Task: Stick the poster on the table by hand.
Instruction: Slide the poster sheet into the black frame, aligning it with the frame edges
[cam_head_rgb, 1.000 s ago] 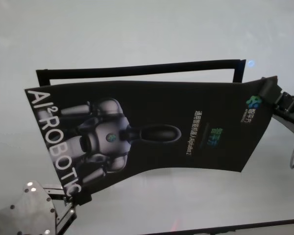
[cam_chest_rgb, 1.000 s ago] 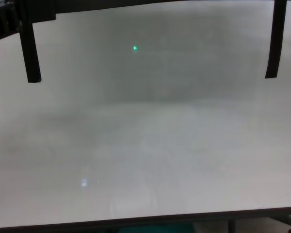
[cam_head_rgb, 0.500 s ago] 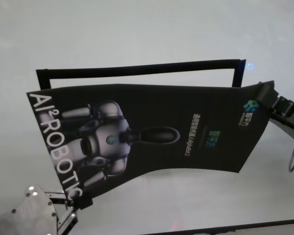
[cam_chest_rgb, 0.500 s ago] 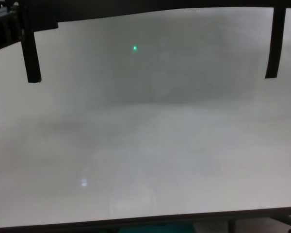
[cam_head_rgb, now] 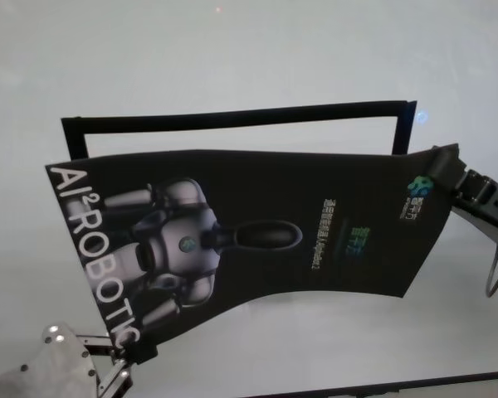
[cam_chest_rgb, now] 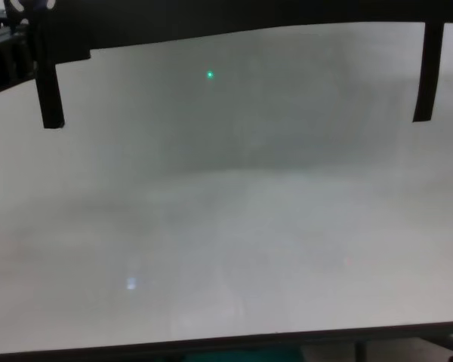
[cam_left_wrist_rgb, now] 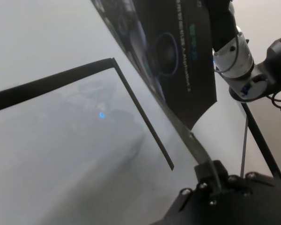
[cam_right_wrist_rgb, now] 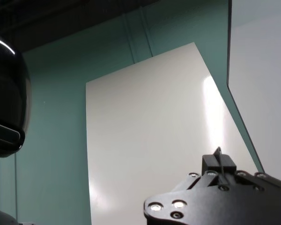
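Observation:
The poster, a black sheet with a grey robot figure and white letters, hangs in the air over the table, sagging between both grippers. My left gripper is shut on its near left corner, under the white letters. My right gripper is shut on its far right corner. In the left wrist view the poster runs edge-on from my left gripper toward the right arm. In the right wrist view my right gripper pinches a thin edge. In the chest view the poster's dark printed face shows at the top.
A black tape frame is marked on the table behind and under the poster; two of its strips show in the chest view. The table's dark front edge runs along the bottom.
Both grippers have carried the poster a little toward the near edge. Its dark printed face covers more of the top of the chest view. Both grips are unchanged.

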